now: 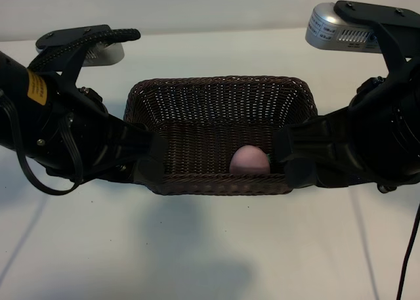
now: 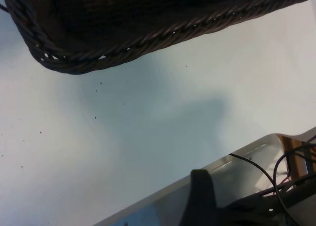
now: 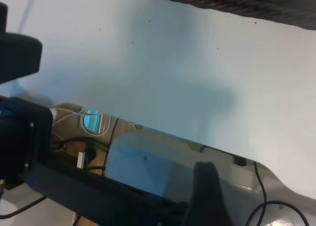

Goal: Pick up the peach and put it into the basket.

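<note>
The dark brown wicker basket (image 1: pixel 216 85) stands in the middle of the white table. The pale pink peach (image 1: pixel 249 161) lies inside it, against the near wall toward the right. My left gripper (image 1: pixel 154 157) hovers high above the basket's near left corner, outside it. My right gripper (image 1: pixel 289 157) hovers high above the near right corner, well above the peach and outside the wall. In each wrist view a single dark finger (image 2: pixel 200 196) (image 3: pixel 207 191) shows with nothing against it, and the basket's braided rim (image 2: pixel 123 48) (image 3: pixel 222 1) lies well off from it. Both grippers are open and hold nothing.
Silver housings stand at the back left (image 1: pixel 108 52) and back right (image 1: pixel 341 27). A black cable (image 1: pixel 410 254) hangs at the right edge. The wrist views show the table's edge (image 2: pixel 232 159) with wires and equipment beyond it. Bare white table lies in front of the basket.
</note>
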Robot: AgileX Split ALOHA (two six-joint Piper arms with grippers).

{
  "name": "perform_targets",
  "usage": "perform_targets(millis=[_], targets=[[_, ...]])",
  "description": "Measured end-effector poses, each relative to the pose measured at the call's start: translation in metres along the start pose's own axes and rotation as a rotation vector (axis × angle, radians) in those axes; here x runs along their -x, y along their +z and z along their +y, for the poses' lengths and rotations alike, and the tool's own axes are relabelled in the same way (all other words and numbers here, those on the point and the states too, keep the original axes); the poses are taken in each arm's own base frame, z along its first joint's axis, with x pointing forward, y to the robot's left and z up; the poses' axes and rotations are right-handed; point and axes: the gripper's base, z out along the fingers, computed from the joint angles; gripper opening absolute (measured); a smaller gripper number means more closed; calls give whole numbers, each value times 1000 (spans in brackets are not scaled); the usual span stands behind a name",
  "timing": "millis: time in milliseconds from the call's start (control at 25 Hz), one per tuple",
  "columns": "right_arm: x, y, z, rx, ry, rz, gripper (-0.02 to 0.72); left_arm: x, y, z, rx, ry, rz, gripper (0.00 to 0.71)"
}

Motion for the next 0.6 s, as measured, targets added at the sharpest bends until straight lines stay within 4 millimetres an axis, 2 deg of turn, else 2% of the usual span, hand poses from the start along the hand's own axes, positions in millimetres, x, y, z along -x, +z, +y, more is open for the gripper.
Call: perform_targets(millis=[360, 600], targets=[[2, 1, -1, -18, -7, -10, 507, 4, 0, -1, -15, 0, -42, 531], [7, 16, 0, -49, 0, 25, 507, 4, 0, -1, -15, 0, -42, 531]])
